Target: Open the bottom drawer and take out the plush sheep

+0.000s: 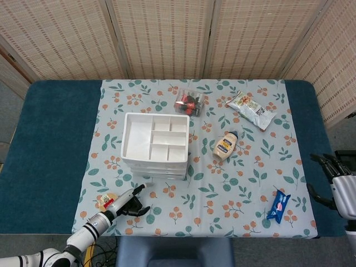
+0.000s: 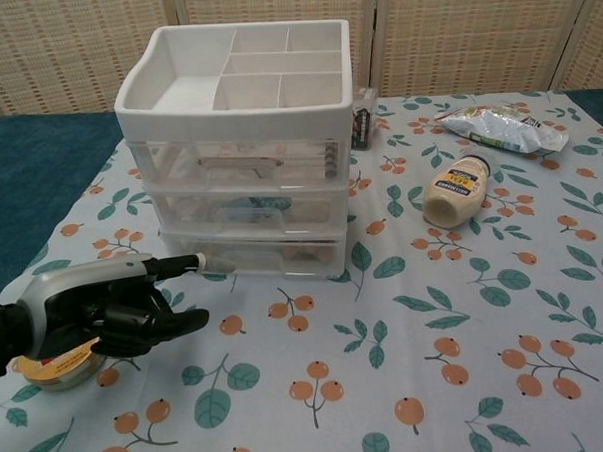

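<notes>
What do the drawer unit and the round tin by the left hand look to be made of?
Drawer unit: likely plastic, with an opaque matte white frame and clear glossy drawer fronts that show the contents. Round tin: probably metal, with a shiny gold rim and a printed red label, partly hidden behind the left hand.

We count one drawer unit [image 1: 154,146] with three drawers, one tin [image 2: 59,359], one mayonnaise bottle [image 1: 225,146], one snack bag [image 1: 251,109], one blue packet [image 1: 278,206], one clear box [image 1: 188,103] of small items, and two hands, left [image 2: 113,303] and right [image 1: 340,183].
</notes>
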`<action>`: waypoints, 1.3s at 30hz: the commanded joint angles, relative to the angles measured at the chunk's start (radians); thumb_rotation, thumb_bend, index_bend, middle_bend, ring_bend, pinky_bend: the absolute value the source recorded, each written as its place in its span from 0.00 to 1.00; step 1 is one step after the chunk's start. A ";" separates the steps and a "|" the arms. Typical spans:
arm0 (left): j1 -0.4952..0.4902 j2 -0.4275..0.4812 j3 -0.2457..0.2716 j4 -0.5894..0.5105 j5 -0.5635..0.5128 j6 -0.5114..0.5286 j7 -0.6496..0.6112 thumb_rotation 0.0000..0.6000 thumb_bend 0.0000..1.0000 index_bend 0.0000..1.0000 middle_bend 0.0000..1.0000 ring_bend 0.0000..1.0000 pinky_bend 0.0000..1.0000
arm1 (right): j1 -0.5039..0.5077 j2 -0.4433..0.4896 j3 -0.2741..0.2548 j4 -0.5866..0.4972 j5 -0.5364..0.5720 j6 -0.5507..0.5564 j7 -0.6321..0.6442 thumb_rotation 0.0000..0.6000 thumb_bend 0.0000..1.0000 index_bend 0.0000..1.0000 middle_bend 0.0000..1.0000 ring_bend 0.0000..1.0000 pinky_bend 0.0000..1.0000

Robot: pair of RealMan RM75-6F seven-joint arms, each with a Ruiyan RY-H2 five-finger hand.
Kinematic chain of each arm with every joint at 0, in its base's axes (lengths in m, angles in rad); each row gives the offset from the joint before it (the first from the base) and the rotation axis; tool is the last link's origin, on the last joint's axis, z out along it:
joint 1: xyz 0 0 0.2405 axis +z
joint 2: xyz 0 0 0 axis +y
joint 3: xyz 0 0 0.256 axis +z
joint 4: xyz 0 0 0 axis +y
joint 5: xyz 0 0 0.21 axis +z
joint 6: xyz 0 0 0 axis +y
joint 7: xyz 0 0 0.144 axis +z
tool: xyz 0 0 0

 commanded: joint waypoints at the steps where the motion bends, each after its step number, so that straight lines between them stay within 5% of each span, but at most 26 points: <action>1: -0.013 -0.033 -0.015 0.021 -0.045 -0.012 0.008 1.00 0.36 0.09 1.00 1.00 1.00 | -0.001 -0.001 0.000 0.002 0.000 0.001 0.001 1.00 0.37 0.12 0.24 0.18 0.25; 39: -0.060 -0.187 -0.150 0.083 -0.423 -0.128 -0.023 1.00 0.36 0.06 1.00 1.00 1.00 | -0.011 0.004 0.000 -0.001 0.005 0.008 0.013 1.00 0.37 0.12 0.24 0.18 0.25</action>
